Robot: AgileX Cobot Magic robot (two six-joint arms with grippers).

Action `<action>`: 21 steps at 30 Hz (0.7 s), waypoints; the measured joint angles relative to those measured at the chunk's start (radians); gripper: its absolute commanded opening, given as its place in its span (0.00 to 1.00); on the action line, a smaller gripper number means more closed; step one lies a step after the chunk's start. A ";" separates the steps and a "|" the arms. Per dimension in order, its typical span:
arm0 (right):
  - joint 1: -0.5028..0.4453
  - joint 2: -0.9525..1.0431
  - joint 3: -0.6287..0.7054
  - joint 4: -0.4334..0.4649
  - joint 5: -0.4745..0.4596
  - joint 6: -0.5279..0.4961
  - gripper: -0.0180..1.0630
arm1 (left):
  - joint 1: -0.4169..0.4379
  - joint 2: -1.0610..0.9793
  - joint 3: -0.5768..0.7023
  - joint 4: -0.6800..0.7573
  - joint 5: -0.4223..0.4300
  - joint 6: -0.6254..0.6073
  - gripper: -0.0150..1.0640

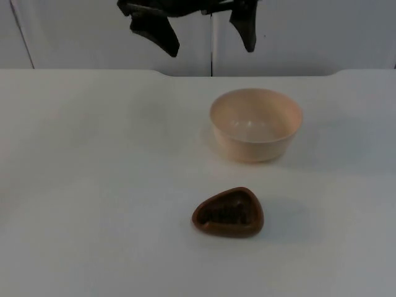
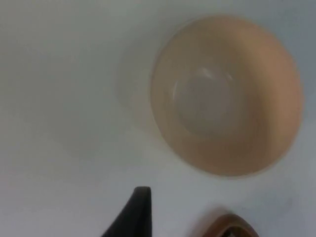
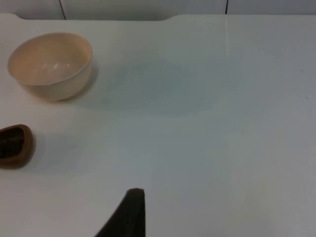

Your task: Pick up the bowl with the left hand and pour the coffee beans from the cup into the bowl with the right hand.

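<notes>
Bowl (image 1: 255, 124) and cup (image 1: 228, 213) both stand untouched on the white table (image 1: 93, 185) as the job sits at its opening step, the left arm's reach for the bowl. Left gripper (image 1: 154, 28) hangs high at the far edge of the table, before the grey partition wall (image 1: 309, 31); it is open. From it, the peach-coloured bowl lies below and a little to one side, upright and empty, its pale bottom bare in the left wrist view (image 2: 224, 96), with the cup's brown rim (image 2: 229, 224) just beyond the bowl. Right gripper (image 1: 244, 21) waits near the left one at the wall, its state impossible to tell; the bowl (image 3: 51, 64) and the brown, rounded-triangular cup (image 3: 15, 145) of dark coffee beans (image 1: 228, 215) both lie well off to its side, the cup apart from the bowl and nearer the table's front. Next, by this reading, the left gripper must descend to the bowl's rim, take hold of the wall and lift, before the right arm goes for the cup.
</notes>
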 measured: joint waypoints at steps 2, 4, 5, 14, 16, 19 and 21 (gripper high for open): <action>0.000 0.000 0.000 0.000 0.000 0.000 0.99 | 0.000 0.033 -0.013 0.003 -0.012 -0.024 0.93; 0.000 0.000 0.000 0.000 0.000 0.000 0.99 | 0.000 0.048 -0.020 0.006 -0.015 -0.037 0.93; 0.000 0.000 0.000 0.000 0.000 0.000 0.99 | 0.000 0.064 -0.032 0.011 -0.017 -0.050 0.93; 0.000 0.000 0.000 0.000 0.000 0.000 0.99 | 0.042 0.182 -0.125 0.034 -0.034 -0.157 0.93; 0.000 0.000 0.000 0.000 0.000 0.000 0.99 | 0.059 0.196 -0.129 -0.015 -0.034 -0.146 0.93; 0.000 0.000 0.000 0.000 0.000 0.000 0.99 | 0.118 0.233 -0.136 -0.165 -0.034 -0.075 0.93; 0.000 0.000 0.000 0.000 0.000 0.000 0.99 | 0.131 0.245 -0.136 -0.182 -0.036 -0.060 0.93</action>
